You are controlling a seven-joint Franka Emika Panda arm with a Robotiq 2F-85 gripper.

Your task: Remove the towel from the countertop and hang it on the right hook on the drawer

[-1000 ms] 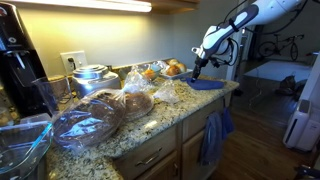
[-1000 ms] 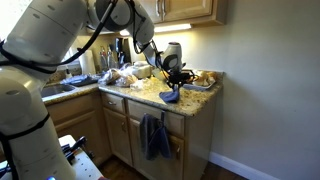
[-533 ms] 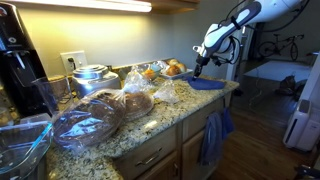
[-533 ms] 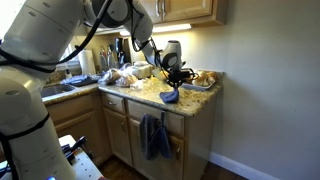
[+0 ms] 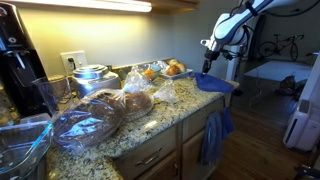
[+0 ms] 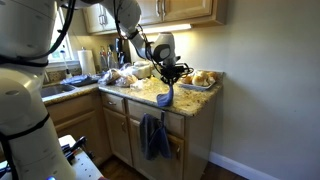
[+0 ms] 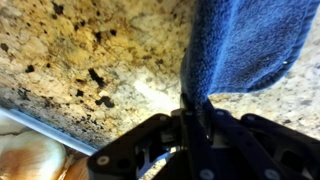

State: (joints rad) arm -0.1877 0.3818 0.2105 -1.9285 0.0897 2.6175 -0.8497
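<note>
The countertop (image 5: 165,118) fills the lower left of an exterior view and runs out to a corner right of centre. Its left and middle stretch is crowded with bagged bread (image 5: 90,120) and dishes. Below that corner, on the cabinet front (image 6: 125,135), a paler blue towel (image 6: 152,137) hangs from the drawer line, at lower centre of an exterior view. It also shows at lower right in the other picture (image 5: 212,138).

The towel (image 6: 166,95) to be moved is the deeper blue one. It is still on the slab for most of its length and droops from the gripper (image 6: 170,78) just above the counter's corner. Its lifted part runs roughly straight down.

In the wrist view the cloth (image 7: 240,45) spreads from the fingers (image 7: 182,122) toward the upper right of the frame, with granite (image 7: 90,50) behind it. The fingers are nearly closed, pinching one bunched edge of the towel between them.

What the coming move turns on is the drop. The hooks sit below and outward of the counter edge, under the gripper, near the paler towel. The hooks themselves are too small to make out. So the pinched edge probably has to travel out past the rim and then down.
</note>
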